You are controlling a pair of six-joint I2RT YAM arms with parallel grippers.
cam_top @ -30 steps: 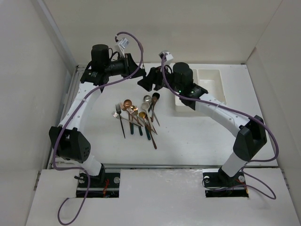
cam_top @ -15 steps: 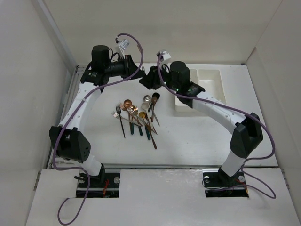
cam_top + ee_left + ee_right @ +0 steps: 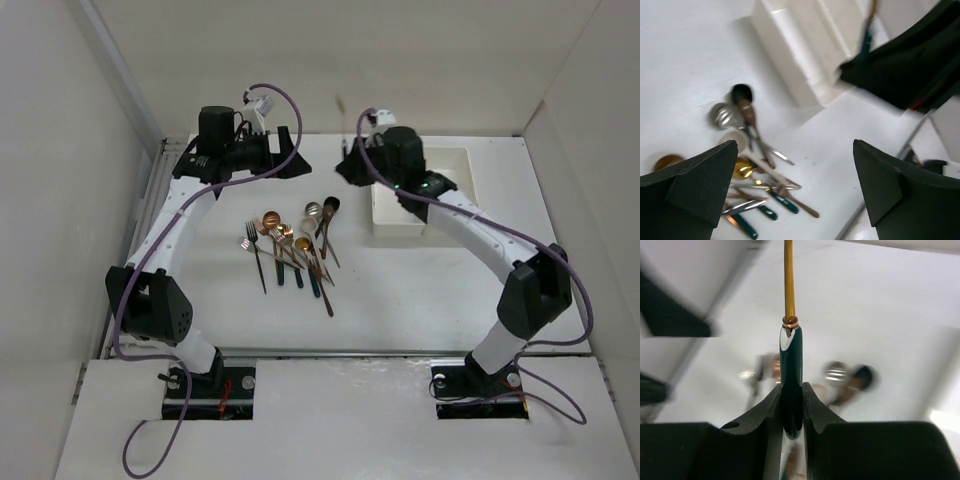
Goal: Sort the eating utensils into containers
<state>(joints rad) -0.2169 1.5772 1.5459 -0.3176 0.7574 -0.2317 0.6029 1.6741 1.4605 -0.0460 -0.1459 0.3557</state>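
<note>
The eating utensils (image 3: 295,247) lie in a loose pile mid-table: forks and spoons with copper, silver and black heads, also seen from the left wrist as the pile (image 3: 752,167). My right gripper (image 3: 791,390) is shut on one utensil (image 3: 791,357) with a dark teal handle and a gold stem that points away from the fingers. It hangs in the air left of the containers (image 3: 445,185), the white two-part tray (image 3: 805,45). My left gripper (image 3: 795,145) is open and holds nothing, high above the pile at the back left (image 3: 285,155).
White walls close in the table at the left, back and right. A metal rail (image 3: 150,215) runs along the table's left edge. The two arms' wrists are a short way apart at the back of the table.
My left gripper has opened wide. My right gripper has shut on the teal-handled utensil and swung right with it, toward the containers.
</note>
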